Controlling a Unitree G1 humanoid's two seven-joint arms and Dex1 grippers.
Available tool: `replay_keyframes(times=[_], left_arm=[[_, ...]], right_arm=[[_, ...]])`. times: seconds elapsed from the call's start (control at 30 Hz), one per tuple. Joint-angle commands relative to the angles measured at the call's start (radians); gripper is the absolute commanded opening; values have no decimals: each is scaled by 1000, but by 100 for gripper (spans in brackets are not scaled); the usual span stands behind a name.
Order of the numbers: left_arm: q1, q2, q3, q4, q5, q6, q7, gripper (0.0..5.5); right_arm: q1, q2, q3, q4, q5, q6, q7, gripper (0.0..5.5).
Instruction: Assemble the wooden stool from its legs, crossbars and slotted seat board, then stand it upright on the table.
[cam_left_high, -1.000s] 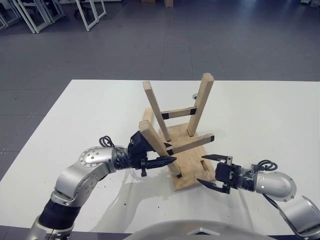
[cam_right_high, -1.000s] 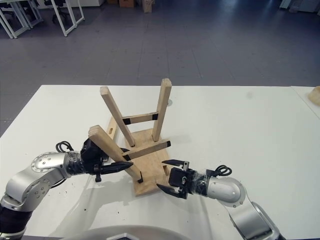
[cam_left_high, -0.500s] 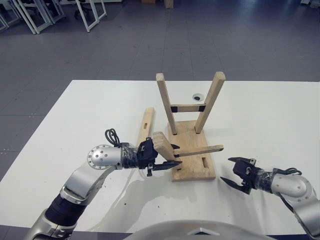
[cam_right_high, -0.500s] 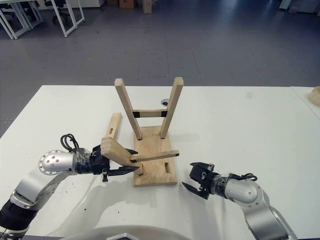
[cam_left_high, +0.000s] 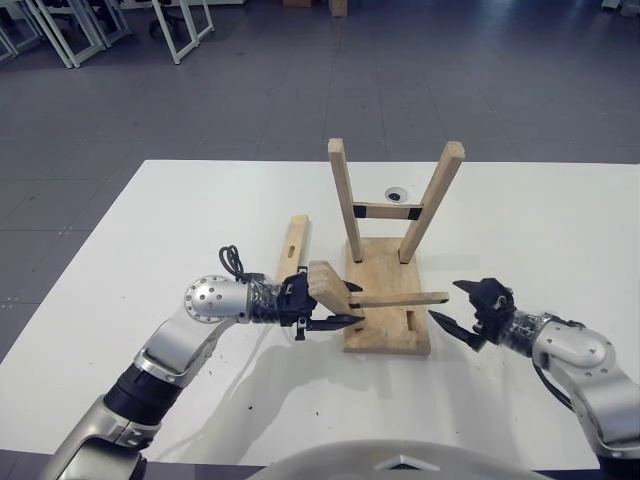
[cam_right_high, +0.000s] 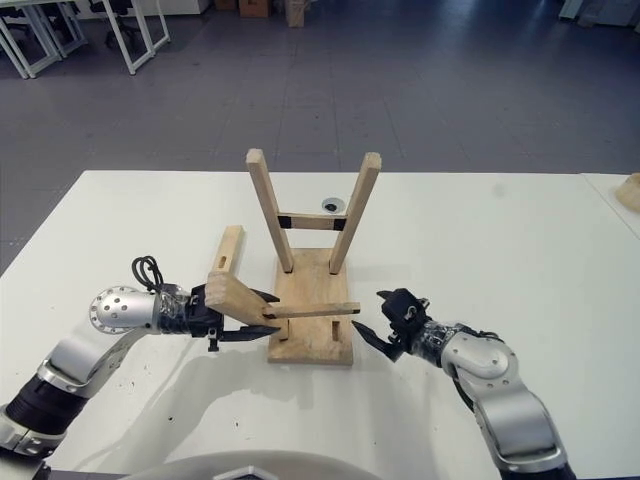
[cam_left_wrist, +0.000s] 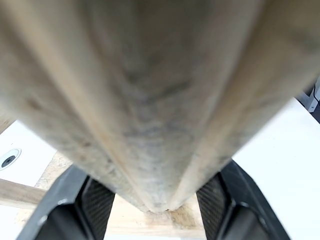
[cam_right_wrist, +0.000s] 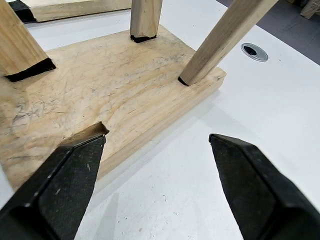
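The slotted seat board (cam_left_high: 387, 332) lies flat on the white table. Two legs (cam_left_high: 343, 200) (cam_left_high: 430, 202) stand upright at its far end, joined by a crossbar (cam_left_high: 385, 211). My left gripper (cam_left_high: 340, 305) is shut on a third leg (cam_left_high: 324, 284), which is tilted at the board's left edge. A crossbar (cam_left_high: 402, 298) runs right from that leg, over the board. In the left wrist view this leg (cam_left_wrist: 150, 100) sits between both fingers (cam_left_wrist: 90, 200). My right gripper (cam_left_high: 447, 302) is open just right of the board, the board's edge (cam_right_wrist: 150, 130) in front of its jaws.
A loose fourth leg (cam_left_high: 292, 245) with a slot lies on the table left of the board. A round cable hole (cam_left_high: 397, 194) sits behind the stool. The table has wide free surface on both sides. Chairs and bare floor lie beyond the far edge.
The seat board, tilted a second ago, now lies flat with its two legs upright. My left gripper kept hold of the third leg. My right gripper let the board's edge go and drew off right.
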Motion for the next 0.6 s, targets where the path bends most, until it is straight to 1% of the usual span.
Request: replay_keyframes(times=[0.03, 0.1, 0.2, 0.33, 0.53, 0.57, 0.6], left_arm=[[56, 98, -119, 208, 225, 123, -43, 205], [41, 97, -120, 210, 218, 125, -48, 205], [17, 94, -122, 219, 203, 129, -67, 205], [18, 95, -123, 231, 195, 128, -73, 205], [33, 84, -116, 233, 189, 121, -52, 205], [32, 81, -114, 232, 188, 123, -47, 241], [32, 77, -112, 232, 186, 127, -42, 249]], right_arm=[[-58, 51, 98, 115, -32, -44, -19, 384], [-66, 60, 145, 174, -65, -81, -19, 384], [-82, 77, 182, 216, -93, -102, -39, 384], [-98, 90, 195, 216, -101, -100, -61, 384], [-88, 78, 194, 174, -90, -76, -74, 384], [-81, 76, 194, 165, -88, -71, -76, 384], [-73, 75, 194, 157, -87, -66, -79, 384]])
